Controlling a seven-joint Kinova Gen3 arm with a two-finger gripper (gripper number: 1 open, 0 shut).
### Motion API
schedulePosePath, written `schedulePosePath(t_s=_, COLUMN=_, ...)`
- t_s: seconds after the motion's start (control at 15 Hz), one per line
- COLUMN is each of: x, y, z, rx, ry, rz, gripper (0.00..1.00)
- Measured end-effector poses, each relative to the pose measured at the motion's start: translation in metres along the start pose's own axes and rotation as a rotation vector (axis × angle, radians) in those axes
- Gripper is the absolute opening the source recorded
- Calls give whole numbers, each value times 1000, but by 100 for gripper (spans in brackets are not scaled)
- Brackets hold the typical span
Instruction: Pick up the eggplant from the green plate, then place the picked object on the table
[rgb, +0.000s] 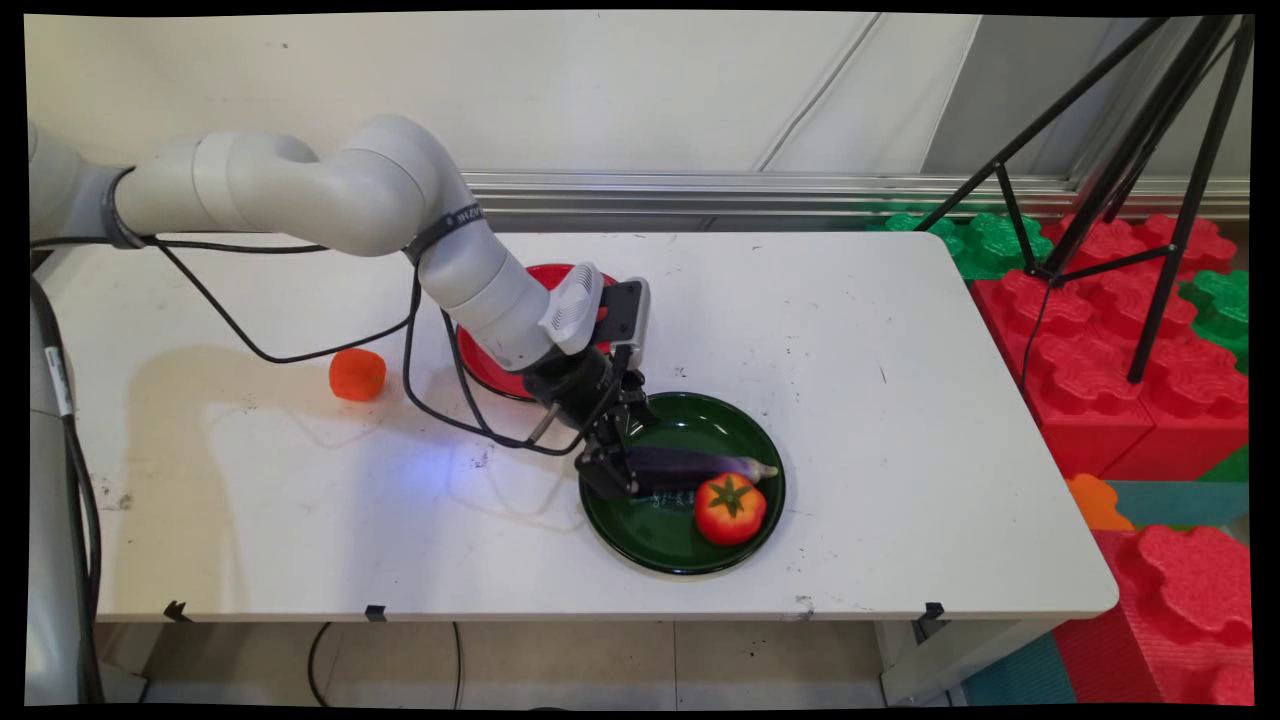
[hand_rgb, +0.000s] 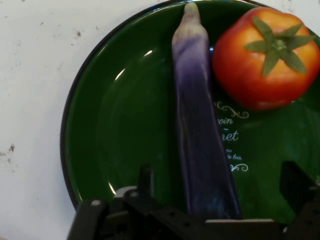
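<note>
A long purple eggplant (rgb: 700, 464) (hand_rgb: 200, 140) lies across a dark green plate (rgb: 665, 545) (hand_rgb: 120, 130) at the table's front middle. Beside it on the same plate rests a red tomato (rgb: 730, 508) (hand_rgb: 262, 62) with a green stem, touching or nearly touching the eggplant. My gripper (rgb: 616, 466) (hand_rgb: 220, 192) is low over the plate's left side. It is open, with the eggplant's thick end between its fingers (hand_rgb: 145, 181). A gap shows on each side of the eggplant.
A red plate (rgb: 480, 365) sits behind the green one, mostly hidden by the arm. An orange fruit (rgb: 357, 374) lies at the left of the table. Black cables hang from the arm. A tripod (rgb: 1150, 200) and red and green foam blocks (rgb: 1090, 350) stand off the right edge.
</note>
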Motion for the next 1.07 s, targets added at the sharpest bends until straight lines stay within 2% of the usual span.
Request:
schedulePosePath(t_s=0.07, x=0, y=0, z=2, rx=-1, ry=-1, rz=-2, gripper=0)
schedulePosePath(t_s=0.6, x=3, y=-3, z=7, rx=-3, ry=3, rz=-8, gripper=0)
schedulePosePath(t_s=1.07, x=5, y=-6, z=-1, rx=7, ry=15, rz=-20, gripper=0)
